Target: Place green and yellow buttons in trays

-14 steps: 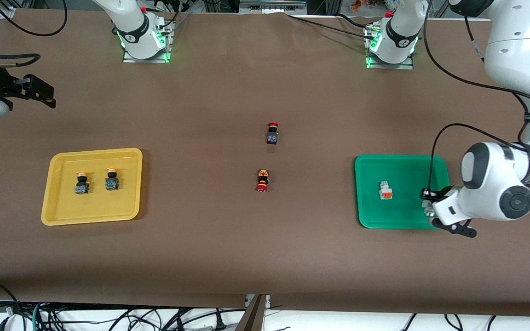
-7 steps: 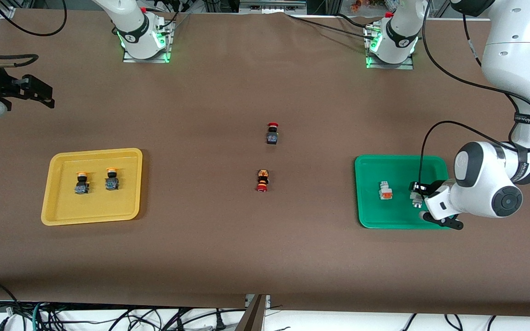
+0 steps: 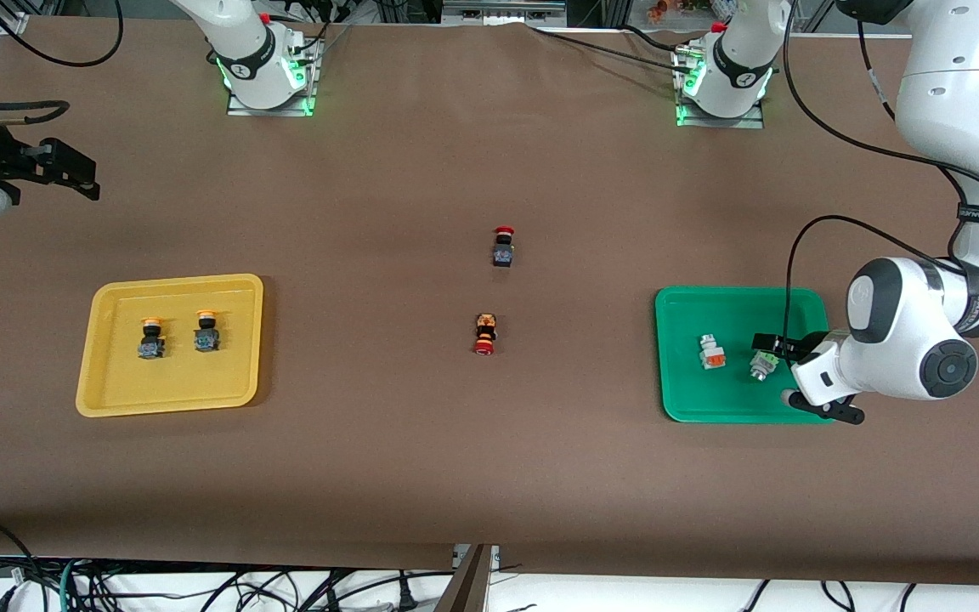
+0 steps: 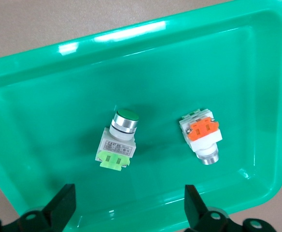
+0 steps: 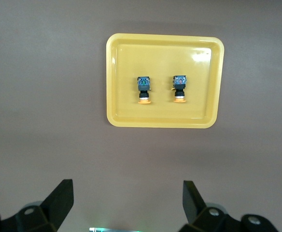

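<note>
Now the green button has just been released by the left gripper, jaws spread empty over the green tray, beside the orange button; right gripper is parked open, sorting seemingly done.

White, rounded arm links with dark grey joint caps and black cables are shown. Behind each gripper's black fingers, round screw heads are seen. Green-lit bases are fitted.
</note>
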Action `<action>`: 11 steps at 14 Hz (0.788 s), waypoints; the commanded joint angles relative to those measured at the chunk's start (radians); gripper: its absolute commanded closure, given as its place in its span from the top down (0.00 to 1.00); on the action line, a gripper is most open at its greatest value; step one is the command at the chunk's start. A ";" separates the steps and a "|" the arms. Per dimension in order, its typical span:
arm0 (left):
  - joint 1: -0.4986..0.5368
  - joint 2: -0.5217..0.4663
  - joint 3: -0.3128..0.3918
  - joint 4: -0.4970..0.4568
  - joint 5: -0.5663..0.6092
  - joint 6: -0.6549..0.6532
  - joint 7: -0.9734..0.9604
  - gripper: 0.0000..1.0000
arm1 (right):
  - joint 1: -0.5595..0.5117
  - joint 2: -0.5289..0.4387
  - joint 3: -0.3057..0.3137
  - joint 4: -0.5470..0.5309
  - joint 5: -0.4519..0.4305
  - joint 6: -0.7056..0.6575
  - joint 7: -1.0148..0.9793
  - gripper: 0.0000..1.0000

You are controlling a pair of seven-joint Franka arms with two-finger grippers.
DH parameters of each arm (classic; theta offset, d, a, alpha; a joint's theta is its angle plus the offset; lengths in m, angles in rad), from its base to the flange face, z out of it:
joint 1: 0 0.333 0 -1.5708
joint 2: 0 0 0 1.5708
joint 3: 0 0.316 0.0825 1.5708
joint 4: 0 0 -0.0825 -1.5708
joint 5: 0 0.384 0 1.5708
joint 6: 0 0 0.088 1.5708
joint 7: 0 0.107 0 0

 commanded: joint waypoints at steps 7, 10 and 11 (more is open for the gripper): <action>-0.059 -0.201 -0.034 -0.020 -0.017 -0.053 -0.082 1.00 | -0.010 0.011 0.007 0.028 0.017 -0.019 0.007 1.00; -0.057 -0.342 -0.044 -0.020 -0.018 -0.215 -0.168 1.00 | -0.010 0.011 0.007 0.028 0.017 -0.014 0.010 1.00; -0.057 -0.408 -0.044 -0.026 -0.017 -0.251 -0.188 1.00 | -0.009 0.011 0.007 0.028 0.016 -0.017 0.008 1.00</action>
